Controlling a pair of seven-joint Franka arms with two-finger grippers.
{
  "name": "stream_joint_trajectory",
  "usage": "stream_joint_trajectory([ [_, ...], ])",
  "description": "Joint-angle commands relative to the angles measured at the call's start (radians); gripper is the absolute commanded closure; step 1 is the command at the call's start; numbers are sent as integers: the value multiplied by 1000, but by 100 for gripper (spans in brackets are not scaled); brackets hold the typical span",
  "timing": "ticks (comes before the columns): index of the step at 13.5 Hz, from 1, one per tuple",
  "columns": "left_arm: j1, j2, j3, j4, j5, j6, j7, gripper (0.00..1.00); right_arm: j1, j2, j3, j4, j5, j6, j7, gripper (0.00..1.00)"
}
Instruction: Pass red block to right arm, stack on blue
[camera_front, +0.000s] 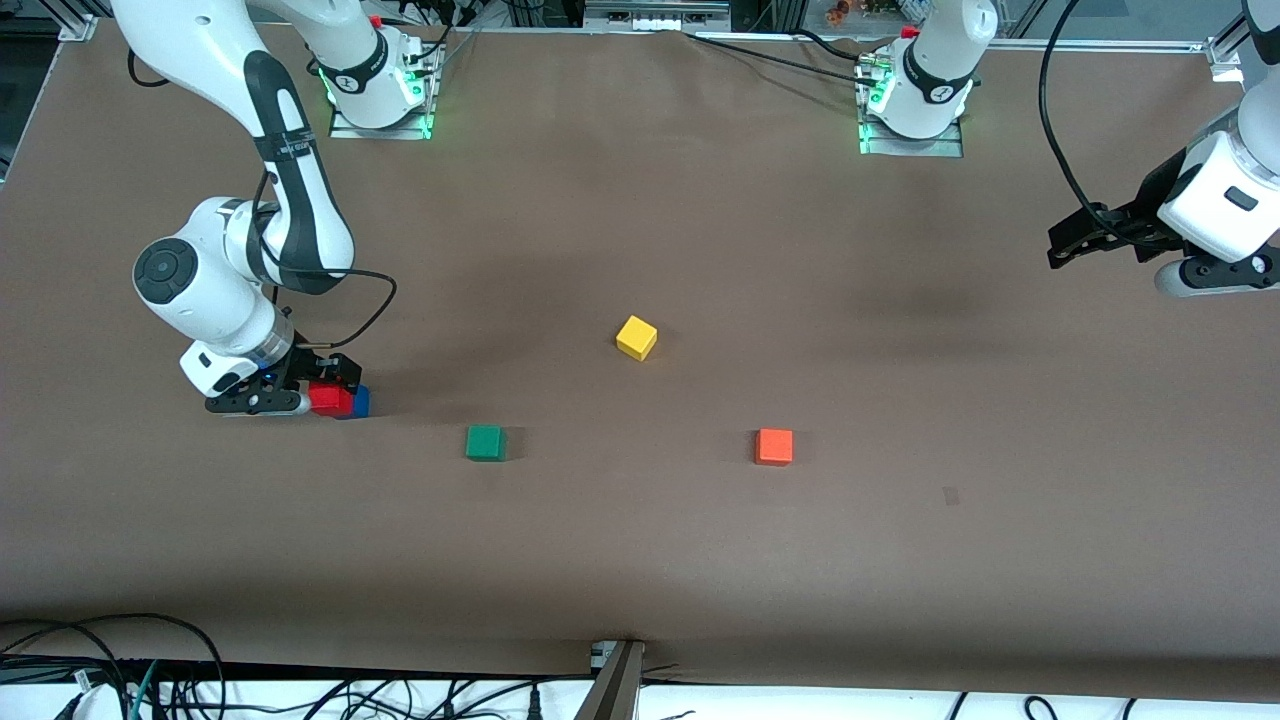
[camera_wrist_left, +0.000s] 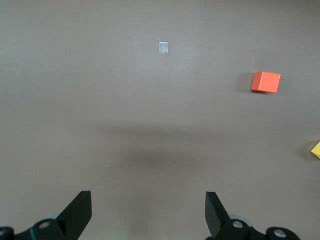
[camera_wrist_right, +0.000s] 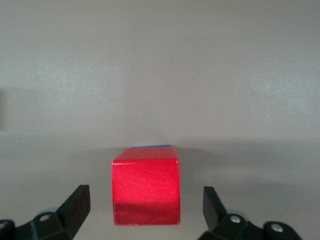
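My right gripper (camera_wrist_right: 145, 207) stands open around the red block (camera_wrist_right: 145, 192), apparently seated on the blue cube (camera_front: 360, 401); left gripper (camera_wrist_left: 148, 210) waits open. Next: retract straight upward.

No text, number or brand mark can be read anywhere. The right arm (camera_front: 285, 150) carries a dark band with small white lettering, too tiny to make out. The coloured cubes are plain and carry no markings.

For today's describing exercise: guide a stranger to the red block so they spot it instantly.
Find the right gripper low at the right arm's end of the table. Between its open fingers sits the red block, on the blue cube. It alone is stacked; the other cubes lie singly.
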Motion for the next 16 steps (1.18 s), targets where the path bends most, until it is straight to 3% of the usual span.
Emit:
stream_joint_trajectory([
  [1, 3, -3, -1, -1, -6, -4, -2, 0, 3, -38, -2, 20, -20, -49, 27, 0],
  [4, 3, -3, -1, -1, -6, -4, -2, 0, -26, -69, -19, 135, -22, -230, 27, 0],
  [7, 3, -3, -2, -1, -6, -4, -2, 0, -72, -104, -16, 309, -22, -546, 39, 0],
  [10, 3, -3, -1, -1, -6, -4, -2, 0, -135, -225, 8, 324, -89, -641, 68, 0],
  [13, 1, -3, -1, -1, -6, -4, -2, 0, -288, -341, 202, 327, -247, -739, 189, 0],
  [16, 1, -3, -2, -1, -6, -4, -2, 0, -454, -409, 376, 334, -310, -796, 200, 0],
])
